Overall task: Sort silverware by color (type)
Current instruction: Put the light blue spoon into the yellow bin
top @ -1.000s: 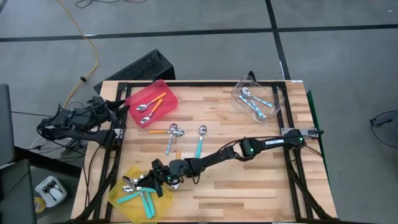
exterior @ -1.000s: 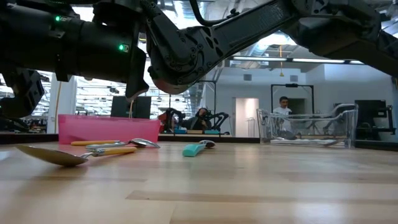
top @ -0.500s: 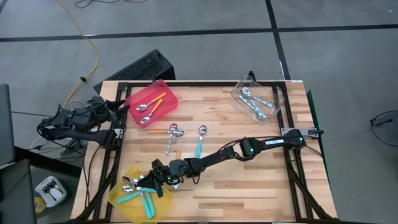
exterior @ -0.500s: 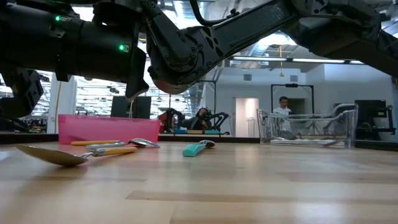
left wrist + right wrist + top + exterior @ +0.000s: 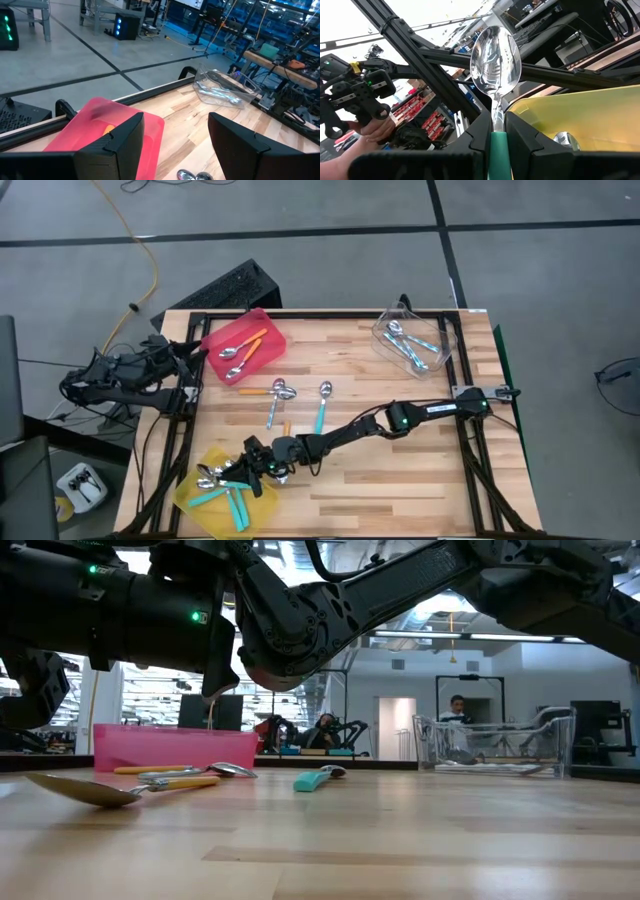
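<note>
Currently the right gripper [image 5: 252, 473] is held over the inner edge of the shallow yellow plastic bin [image 5: 196, 503] at the table's near left corner, its fingers closed tightly on the teal plastic handle of a small metal-bowled spoon [image 5: 496, 65], whose shiny bowl stands up beyond the fingertips in the right wrist view. The spoon is judged to be about to be released among its like.

Inside the yellow bin roughly three teal-handled spoons [image 5: 224, 496] are already laid, though the arm hides part of the heap and the count is uncertain. Farther out, on the bare wooden table [image 5: 400, 480], four pieces are left unsorted: an orange-handled spoon [image 5: 262, 391], a light-blue-handled spoon [image 5: 273, 406], a teal-handled spoon [image 5: 321, 409] and a second orange-handled spoon, partly hidden by the arm. In the red plastic bin [image 5: 268, 326] at the far left two orange-handled spoons [image 5: 243, 348] are seen, and in the clear plastic bin [image 5: 447, 341] at the far right about three light-blue-handled spoons [image 5: 412, 344] are gathered.

The sorting is therefore judged well past halfway. The left gripper [image 5: 197, 352] is parked by the red bin, jaws half open, nothing held.
</note>
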Available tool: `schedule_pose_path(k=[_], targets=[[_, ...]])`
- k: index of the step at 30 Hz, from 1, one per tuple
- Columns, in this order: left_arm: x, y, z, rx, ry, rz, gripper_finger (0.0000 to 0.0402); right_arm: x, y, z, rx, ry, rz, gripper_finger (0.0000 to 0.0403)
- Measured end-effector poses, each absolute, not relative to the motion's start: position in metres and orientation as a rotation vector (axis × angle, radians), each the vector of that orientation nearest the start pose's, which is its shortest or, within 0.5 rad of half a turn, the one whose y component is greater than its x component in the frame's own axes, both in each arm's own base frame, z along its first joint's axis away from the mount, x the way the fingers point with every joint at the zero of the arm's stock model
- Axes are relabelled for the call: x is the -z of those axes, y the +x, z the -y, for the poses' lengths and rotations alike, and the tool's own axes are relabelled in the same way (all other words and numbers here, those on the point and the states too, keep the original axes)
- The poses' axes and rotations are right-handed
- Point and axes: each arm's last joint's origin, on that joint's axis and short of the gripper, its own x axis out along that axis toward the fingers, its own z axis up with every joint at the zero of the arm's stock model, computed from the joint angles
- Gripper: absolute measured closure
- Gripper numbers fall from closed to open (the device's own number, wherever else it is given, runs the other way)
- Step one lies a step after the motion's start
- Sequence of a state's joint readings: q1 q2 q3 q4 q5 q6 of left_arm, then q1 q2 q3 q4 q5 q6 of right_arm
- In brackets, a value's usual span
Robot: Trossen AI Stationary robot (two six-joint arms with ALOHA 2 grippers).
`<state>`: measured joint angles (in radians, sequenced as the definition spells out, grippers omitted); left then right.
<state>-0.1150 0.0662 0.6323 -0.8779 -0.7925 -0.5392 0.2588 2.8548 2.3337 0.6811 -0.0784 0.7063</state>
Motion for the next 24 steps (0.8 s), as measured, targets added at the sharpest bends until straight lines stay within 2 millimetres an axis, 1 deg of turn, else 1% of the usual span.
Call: schedule_pose_path(k=[24], targets=[[-0.276,0.0173,-0.0188,-0.728,-0.376,-0.096,0.0196,-0.1236,0.5899,-0.1588,-0.388,0.708,0.032,0.0335]])
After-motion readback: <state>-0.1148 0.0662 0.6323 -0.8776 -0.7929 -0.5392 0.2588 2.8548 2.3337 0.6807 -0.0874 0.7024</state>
